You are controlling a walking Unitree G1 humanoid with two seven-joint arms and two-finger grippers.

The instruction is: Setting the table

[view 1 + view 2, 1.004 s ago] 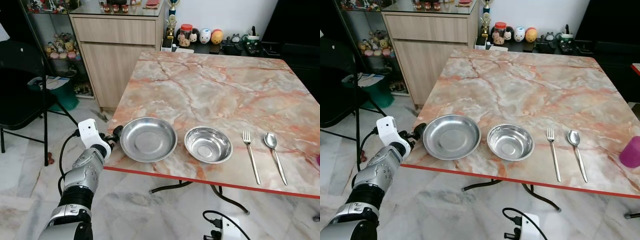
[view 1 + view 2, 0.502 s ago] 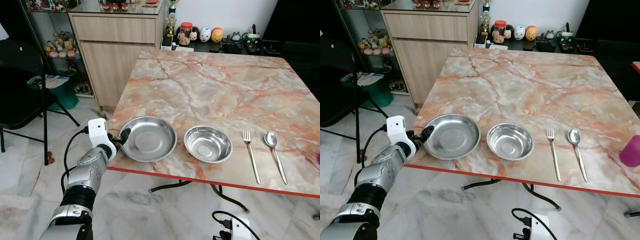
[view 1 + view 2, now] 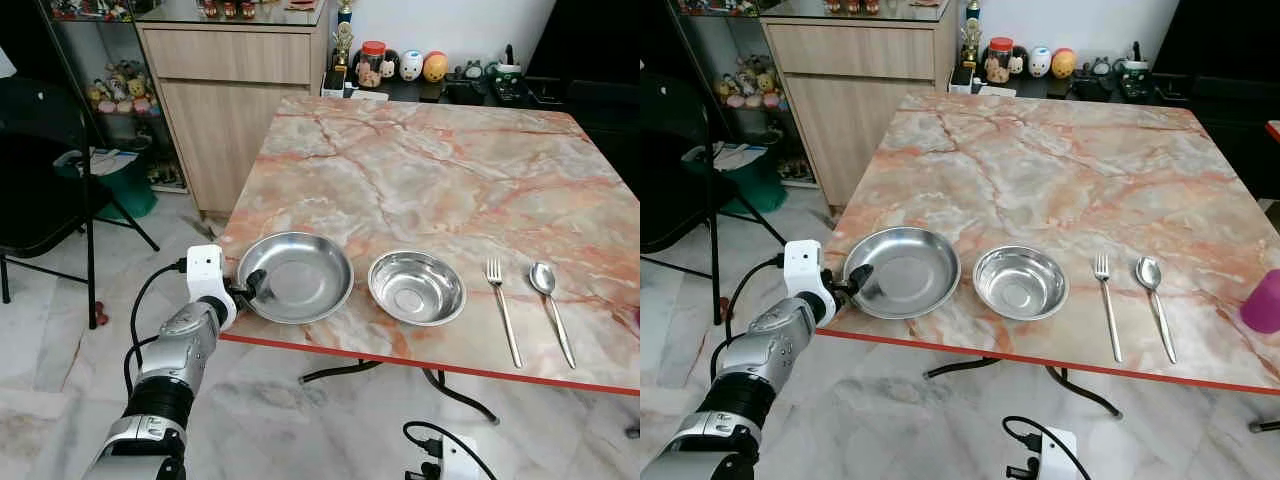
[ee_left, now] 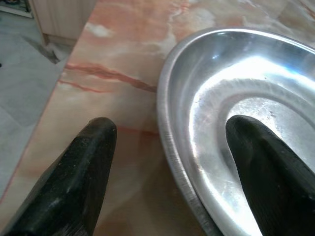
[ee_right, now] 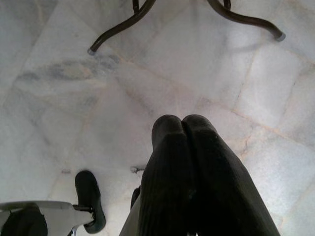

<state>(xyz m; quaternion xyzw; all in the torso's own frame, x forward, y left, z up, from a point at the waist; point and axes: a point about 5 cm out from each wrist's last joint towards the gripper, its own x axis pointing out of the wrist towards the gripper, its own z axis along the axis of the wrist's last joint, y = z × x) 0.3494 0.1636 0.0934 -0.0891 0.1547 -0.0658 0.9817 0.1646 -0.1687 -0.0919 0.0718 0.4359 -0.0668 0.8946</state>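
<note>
While unset: two bowls (image 3: 296,277), one fork (image 3: 503,312), one spoon (image 3: 550,314).

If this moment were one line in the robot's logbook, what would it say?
left end effector: open, astride plate rim | right end effector: shut, idle | bowl, fork, spoon: laid out

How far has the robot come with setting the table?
Laid out along the marble table's near edge: a small steel bowl, a fork and a spoon. In hand: the open left gripper straddles the wide steel plate's rim. Left: closing on it and placing it, probably.
</note>
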